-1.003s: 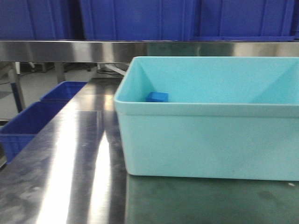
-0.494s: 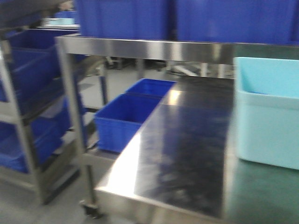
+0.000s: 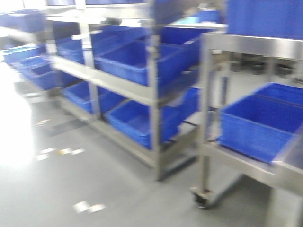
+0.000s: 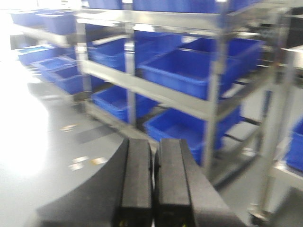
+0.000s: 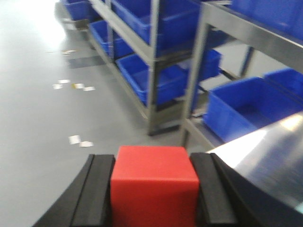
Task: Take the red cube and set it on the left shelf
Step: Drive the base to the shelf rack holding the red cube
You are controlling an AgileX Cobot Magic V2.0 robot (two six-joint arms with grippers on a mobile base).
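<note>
Red cube [image 5: 154, 182] is clamped in the right gripper [image 5: 155, 198], short of the left shelf [image 3: 152, 97]. Left gripper [image 4: 153, 182] is pressed closed, nothing held. Transport judged underway; shelf must be approached, a free tier chosen.

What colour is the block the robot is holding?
Red-orange, with plain faces. The cube shows best in the right wrist view, held in the right gripper.

left hand [image 4: 152, 189] with fingers pressed together, right hand [image 5: 154, 196] clamped on both sides of red cube [image 5: 154, 175]
</note>
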